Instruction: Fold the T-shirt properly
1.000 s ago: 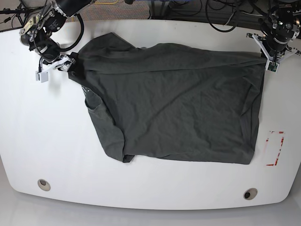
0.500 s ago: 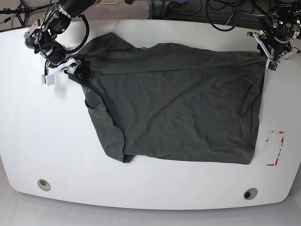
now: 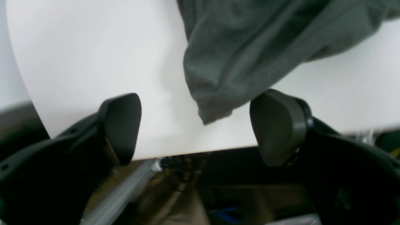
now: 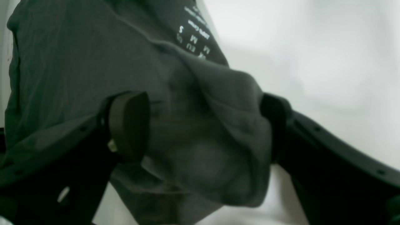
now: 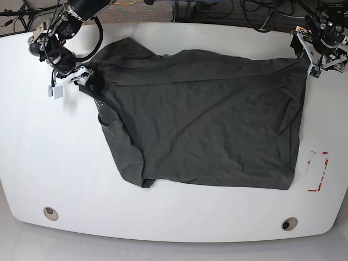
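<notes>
left fingers [image 3: 195, 128] have spread wide, empty; right fingers [image 4: 204, 128] stand apart around t-shirt [image 5: 201, 119] fabric.

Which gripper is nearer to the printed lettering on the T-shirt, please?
The right gripper: its fingers straddle the fabric just beside the lettering. The left gripper is at the opposite end of the T-shirt, around a corner of the fabric.

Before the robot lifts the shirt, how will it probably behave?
The shirt will likely hang floppy, since its edge bends into soft folds. It may be light, as the cloth looks thin. Its folded layers could slide apart, because they appear only loosely laid.
</notes>
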Available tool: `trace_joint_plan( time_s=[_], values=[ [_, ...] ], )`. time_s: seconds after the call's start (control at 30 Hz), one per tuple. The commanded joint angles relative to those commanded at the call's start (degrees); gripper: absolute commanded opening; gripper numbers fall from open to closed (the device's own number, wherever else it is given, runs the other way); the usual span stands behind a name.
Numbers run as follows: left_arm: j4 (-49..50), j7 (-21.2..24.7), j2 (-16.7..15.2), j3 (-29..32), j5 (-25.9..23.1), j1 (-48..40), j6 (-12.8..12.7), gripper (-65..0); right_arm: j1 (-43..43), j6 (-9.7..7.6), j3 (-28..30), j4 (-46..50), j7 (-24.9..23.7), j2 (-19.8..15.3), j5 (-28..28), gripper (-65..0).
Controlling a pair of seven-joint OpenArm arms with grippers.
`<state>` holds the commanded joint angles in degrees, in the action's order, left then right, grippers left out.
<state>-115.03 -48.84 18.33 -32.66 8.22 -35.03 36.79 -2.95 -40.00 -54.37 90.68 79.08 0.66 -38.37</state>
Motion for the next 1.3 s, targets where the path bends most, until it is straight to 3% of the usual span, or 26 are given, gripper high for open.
trace_joint_plan(
  time_s=[0.03,0.1,0.23,0.5,0.7,0.9,1.03,1.3],
  values=[
    [0.00,-0.18,-1.32,-2.20,0.97,1.05,3.21,-10.8,0.00,0.00,0.00,0.00,0.00,0.00,0.00,-16.2],
    [0.18,-0.70,-2.99,-6.15,2.90,2.81,3.21,-10.8,0.09,0.00,0.09,0.00,0.00,0.00,0.00,-16.2],
    [0.26,-5.27,-3.08,-10.81,7.03,4.40,3.21,-10.8,0.09,0.00,0.09,0.00,0.00,-0.09,0.09,-16.2],
    [4.13,-12.57,-0.44,-20.04,17.32,10.99,3.21,-10.8,0.18,0.00,0.18,0.00,0.00,-0.18,0.09,-16.2],
    [12.57,-17.14,2.46,-20.40,25.32,15.74,3.21,-10.8,0.09,0.00,3.08,0.00,-0.97,-0.18,0.09,-16.2],
    [18.46,-20.04,2.37,-19.96,30.86,18.11,3.21,-10.8,0.09,0.00,4.13,-0.09,-1.32,-0.18,0.09,-16.2],
    [19.87,-20.13,2.46,-16.09,34.11,18.11,3.21,-10.8,0.18,0.00,4.13,-0.09,-1.32,-0.18,0.09,-16.2],
    [22.15,-20.13,1.32,-13.01,34.55,18.02,3.21,-10.8,0.18,0.00,4.13,-0.09,-1.32,-0.26,0.09,-16.2]
  ],
)
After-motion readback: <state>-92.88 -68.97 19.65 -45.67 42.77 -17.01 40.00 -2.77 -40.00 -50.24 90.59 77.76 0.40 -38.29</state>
